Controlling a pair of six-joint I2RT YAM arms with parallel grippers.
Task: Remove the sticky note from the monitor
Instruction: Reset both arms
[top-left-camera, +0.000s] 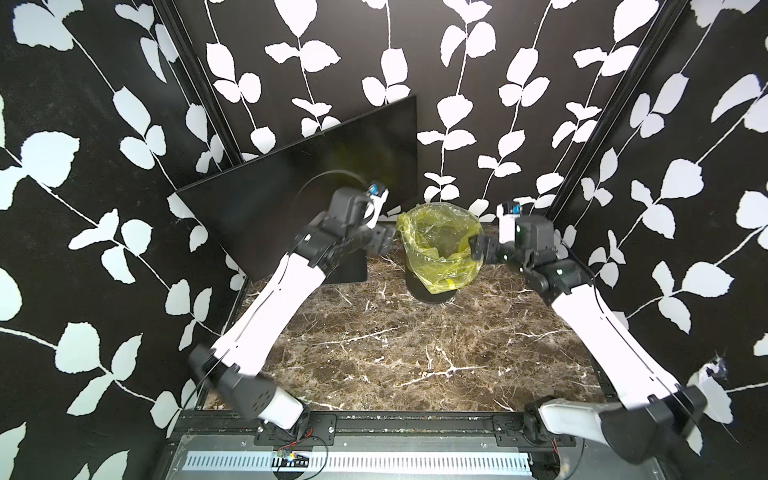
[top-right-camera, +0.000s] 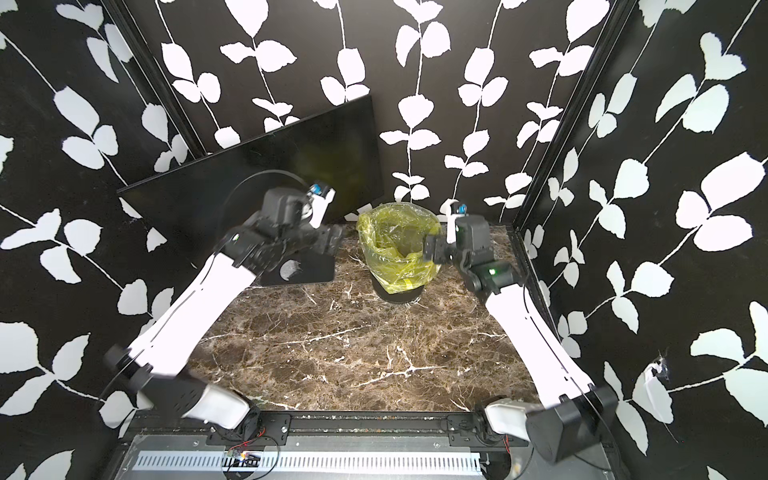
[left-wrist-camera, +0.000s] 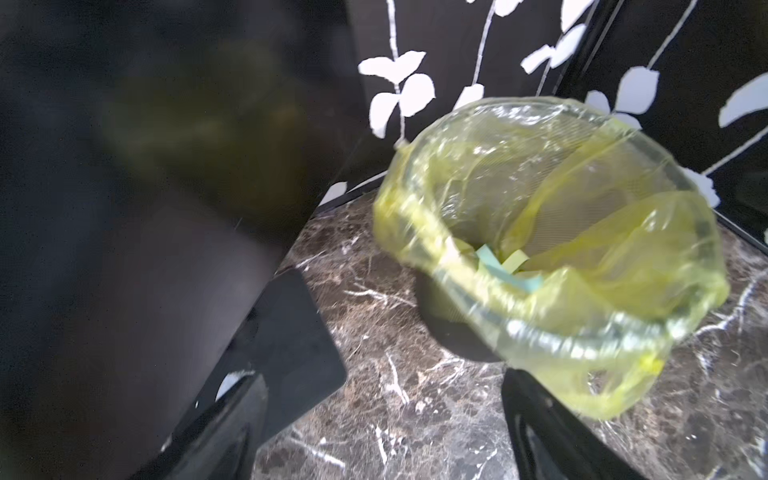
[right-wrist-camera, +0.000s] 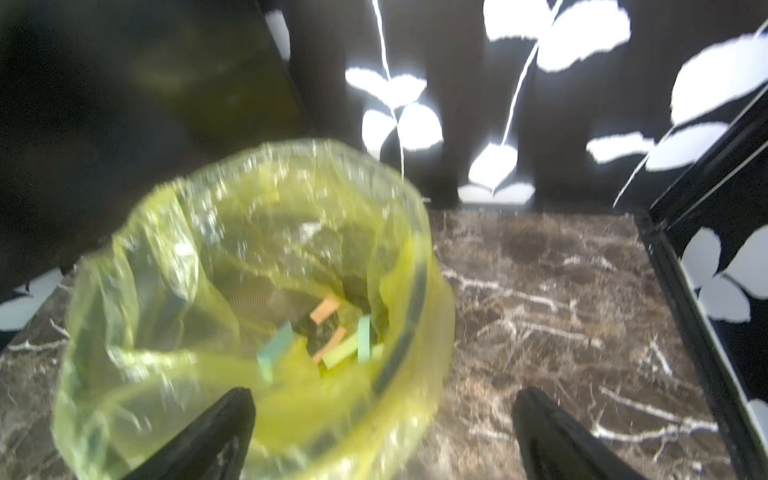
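Bare screen, and both claws open and empty by the bin.

On the left stands the wide, thin, glossy black monitor (top-left-camera: 299, 166) on its flat black stand base (top-left-camera: 351, 270); I see no sticky note on it. The left claw (left-wrist-camera: 380, 378) hangs between base and bin, jaws spread wide, holding nothing. In the middle, coloured paper slips (right-wrist-camera: 332, 336) lie at the bottom of the round bin (top-left-camera: 415, 249) lined with a yellow plastic bag. The note is likely among them, though I can't tell which. The right claw (right-wrist-camera: 382, 392), also wide open and empty, sits at the bin's other side. Such a note is feather-light, floppy and weakly stuck, so I'd pinch a free corner and peel gently.
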